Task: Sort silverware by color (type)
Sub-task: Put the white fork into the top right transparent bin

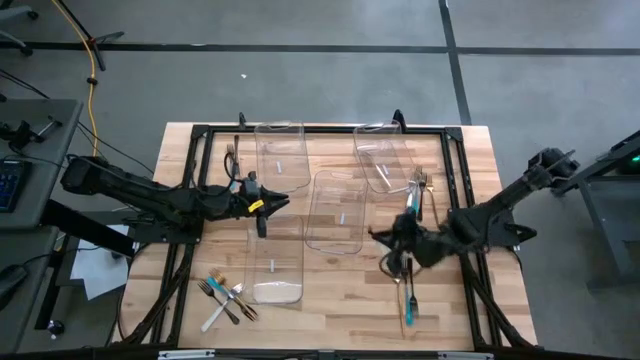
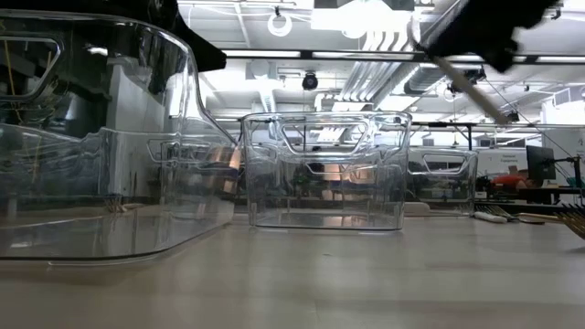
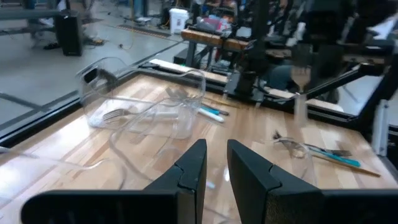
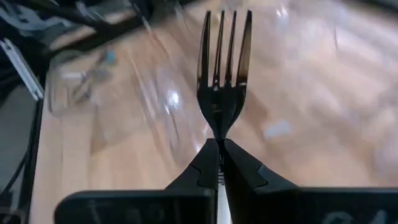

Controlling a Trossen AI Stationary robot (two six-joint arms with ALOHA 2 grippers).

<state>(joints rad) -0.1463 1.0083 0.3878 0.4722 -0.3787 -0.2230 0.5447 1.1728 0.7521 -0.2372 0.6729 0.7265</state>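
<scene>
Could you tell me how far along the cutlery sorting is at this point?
Early. One fork already lies in a clear bin. The right pincer is shut on a dark fork, lifted off the table. Loose piles remain at the table's front left and right side. The left pincer holds nothing.

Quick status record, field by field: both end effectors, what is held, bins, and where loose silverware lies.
right end effector: shut on black fork, by the table's right side near the middle bin
left end effector: slightly parted, holding nothing, over the table's left between bins
bins: four clear ones; a fork shows in the far-right bin
loose silverware: front-left pile; utensils right of far-right bin; teal-handled piece front right
</scene>
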